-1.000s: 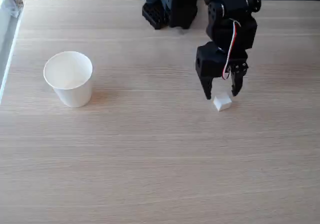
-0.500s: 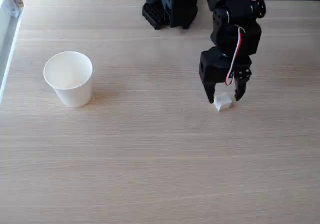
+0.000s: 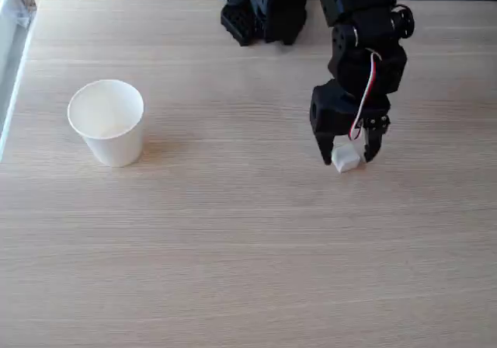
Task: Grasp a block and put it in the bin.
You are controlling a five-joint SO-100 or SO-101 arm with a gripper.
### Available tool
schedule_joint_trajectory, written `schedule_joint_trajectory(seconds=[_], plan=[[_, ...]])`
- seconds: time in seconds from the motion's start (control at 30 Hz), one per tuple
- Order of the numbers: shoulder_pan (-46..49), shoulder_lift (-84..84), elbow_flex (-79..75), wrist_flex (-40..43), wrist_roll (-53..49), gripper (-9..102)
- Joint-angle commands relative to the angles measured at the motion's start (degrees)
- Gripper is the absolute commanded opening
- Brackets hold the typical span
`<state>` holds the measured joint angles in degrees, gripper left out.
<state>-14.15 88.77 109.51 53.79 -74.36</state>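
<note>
Right of centre frame, the block [image 3: 346,159] sits on the desk [image 3: 248,247] between your spread fingers [image 3: 348,155], contact not confirmed. Judged light, stiff, smooth-sided: pinch opposite flat faces, mid-height. The bin [image 3: 107,121] stands upright, well apart, left.

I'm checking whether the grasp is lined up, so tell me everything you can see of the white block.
The block is a small white cube with softly rounded edges, matte and plain, possibly plastic or foam. It sits on the light wood table, right of centre in the fixed view, turned slightly so a corner faces the camera. The black pincer straddles it, one finger on each side, close against it; whether they press it cannot be told. Far to its left stands the cup.
</note>
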Motion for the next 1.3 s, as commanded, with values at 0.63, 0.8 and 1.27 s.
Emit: schedule_joint_trajectory(seconds=[0.63,0.8,1.27], plan=[[4.5,9.2,-1.6,2.9,-0.7,0],[9.4,21.0,-1.0,4.5,-5.8,0],[44.2,48.6,9.0,6.3,-21.9,0]])
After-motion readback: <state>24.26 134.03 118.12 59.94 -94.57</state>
